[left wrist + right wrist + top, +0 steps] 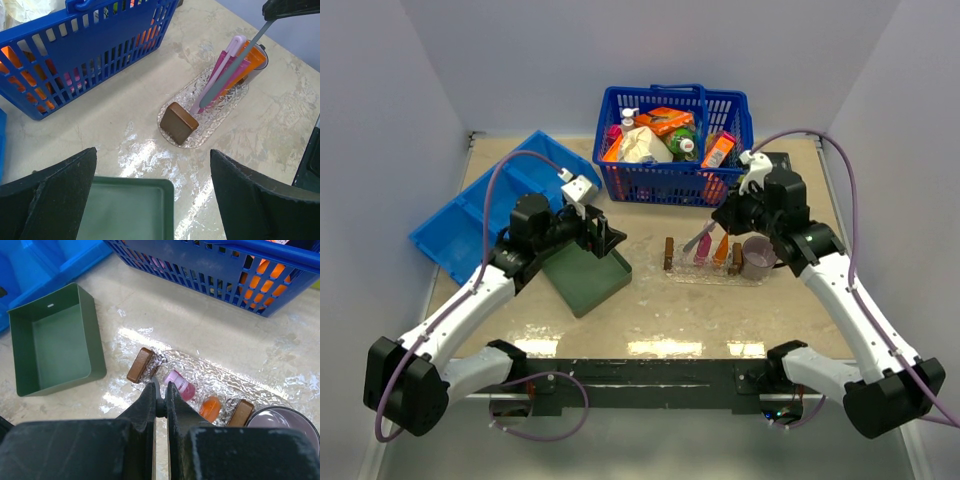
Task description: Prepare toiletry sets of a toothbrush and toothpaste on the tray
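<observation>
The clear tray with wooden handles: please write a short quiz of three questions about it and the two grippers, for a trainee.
1. True or false: the left gripper is shut on the dark green tray.
2. Which tubes lie on the clear tray? A) orange and pink B) blue and white C) none
3. Fill in: the right gripper is shut on a grey ____.
Key: 1 false, it is open; 2 A, the orange tube and the pink tube; 3 toothbrush.
</observation>
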`<action>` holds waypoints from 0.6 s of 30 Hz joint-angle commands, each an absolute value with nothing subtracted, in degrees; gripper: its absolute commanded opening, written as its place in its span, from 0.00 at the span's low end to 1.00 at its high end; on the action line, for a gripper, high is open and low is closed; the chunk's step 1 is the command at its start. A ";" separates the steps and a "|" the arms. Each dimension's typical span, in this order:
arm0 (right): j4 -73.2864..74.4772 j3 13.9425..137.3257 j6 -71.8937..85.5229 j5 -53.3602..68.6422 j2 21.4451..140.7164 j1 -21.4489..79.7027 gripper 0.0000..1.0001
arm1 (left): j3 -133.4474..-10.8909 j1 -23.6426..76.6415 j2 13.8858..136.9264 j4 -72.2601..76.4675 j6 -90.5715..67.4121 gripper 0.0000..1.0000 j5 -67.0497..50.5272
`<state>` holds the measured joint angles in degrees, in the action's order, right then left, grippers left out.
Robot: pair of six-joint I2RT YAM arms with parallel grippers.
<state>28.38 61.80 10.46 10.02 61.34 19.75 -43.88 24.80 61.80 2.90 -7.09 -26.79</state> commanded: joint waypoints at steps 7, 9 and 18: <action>23.20 59.68 11.60 10.63 62.49 20.04 0.00 | -44.30 24.61 62.31 4.75 -7.82 0.99 -27.33; 23.03 59.50 11.78 10.63 62.40 20.13 0.00 | -44.30 24.61 62.40 4.75 -7.82 0.99 -27.42; 21.27 57.57 12.92 10.90 62.58 20.48 0.00 | -44.38 24.61 62.58 4.66 -7.73 0.99 -27.69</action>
<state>24.62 58.30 11.77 10.09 62.65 20.21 -43.88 24.82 62.41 2.85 -7.09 -26.83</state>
